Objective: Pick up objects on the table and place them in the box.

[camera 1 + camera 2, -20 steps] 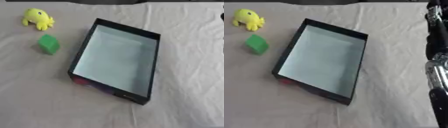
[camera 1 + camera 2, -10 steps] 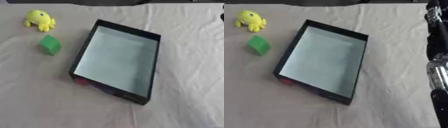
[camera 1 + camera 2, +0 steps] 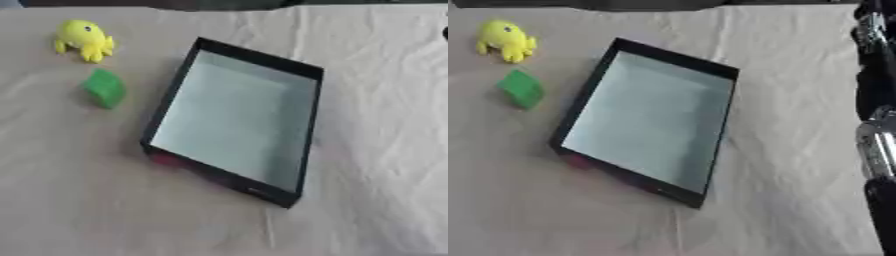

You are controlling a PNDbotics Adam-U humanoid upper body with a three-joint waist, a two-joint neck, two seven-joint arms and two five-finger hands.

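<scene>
Lying left of the empty box (image 3: 302, 150) on the bench (image 3: 385, 125), the yellow toy (image 3: 84, 39) and green block (image 3: 105, 88) look light; the block seems easiest gripped across its flat sides. No hand shows clearly, so its state cannot be told.

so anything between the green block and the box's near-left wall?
Nothing: only bare cloth separates the green block from the box, clearest in the left eye view.

No readable text, labels or numbers anywhere.
</scene>
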